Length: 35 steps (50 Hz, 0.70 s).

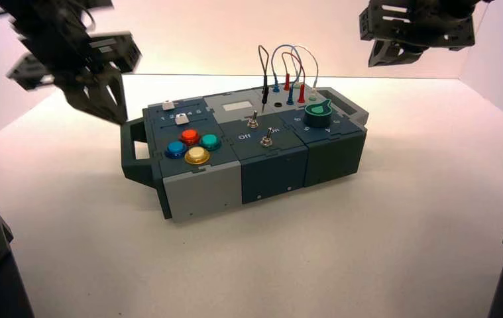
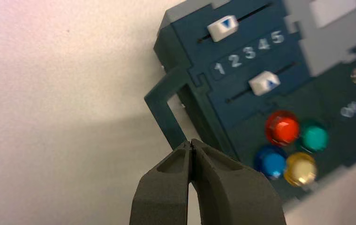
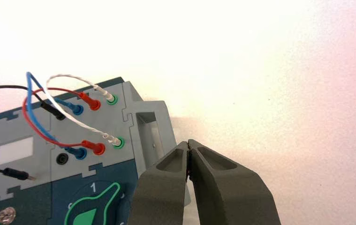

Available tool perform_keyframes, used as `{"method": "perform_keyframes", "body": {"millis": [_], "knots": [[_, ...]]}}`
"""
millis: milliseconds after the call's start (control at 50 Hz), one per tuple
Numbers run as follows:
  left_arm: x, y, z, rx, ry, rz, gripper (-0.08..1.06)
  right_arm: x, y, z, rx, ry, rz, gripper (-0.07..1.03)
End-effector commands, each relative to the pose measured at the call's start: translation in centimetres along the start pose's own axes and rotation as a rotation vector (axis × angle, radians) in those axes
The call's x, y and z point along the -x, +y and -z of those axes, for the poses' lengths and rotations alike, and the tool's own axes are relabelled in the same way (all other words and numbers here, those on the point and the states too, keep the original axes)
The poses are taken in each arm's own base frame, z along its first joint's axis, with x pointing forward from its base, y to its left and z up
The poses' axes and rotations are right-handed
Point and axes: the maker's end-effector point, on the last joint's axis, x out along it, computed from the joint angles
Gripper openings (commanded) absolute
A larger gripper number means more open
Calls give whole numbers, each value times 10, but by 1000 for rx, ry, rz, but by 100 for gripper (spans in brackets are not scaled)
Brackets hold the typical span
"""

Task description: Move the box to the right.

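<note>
Keeping my left tool [image 1: 120, 120] closed and empty beside the box's left handle [image 1: 128, 151] suits a rightward push; my right tool [image 1: 384, 61], also closed and empty, waits above the far end.

A pale, nearly white desk [image 1: 262, 265] spreads wide, its surface smooth and marked by a few small dark specks in the near part. Its far edge runs as a thin dark line against a plain, pinkish-white back wall [image 1: 235, 40]. On the right, a side wall [image 1: 500, 66] with a faint lilac tint meets the back wall at an upright corner. The light is bright, strongest over the far part of the desk, and soft, faint shadows lie on the surface.
</note>
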Motion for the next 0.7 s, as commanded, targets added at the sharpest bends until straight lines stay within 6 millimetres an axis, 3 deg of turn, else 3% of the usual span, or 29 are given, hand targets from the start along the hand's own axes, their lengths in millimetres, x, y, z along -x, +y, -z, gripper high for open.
{"method": "perform_keyframes", "body": {"millis": [20,280,700], "knots": [[-3,-7,-13,-21,-20,5,-3,0,3,-15,15,-35,-7,-2],[-10,-26,-35,-75,-50,21,-3,-9,4,-14,39,-16,-4,-2],[-21,-22,-32,-81,-20,5,-3,-24,4,-12,42,15,1,-2]]}}
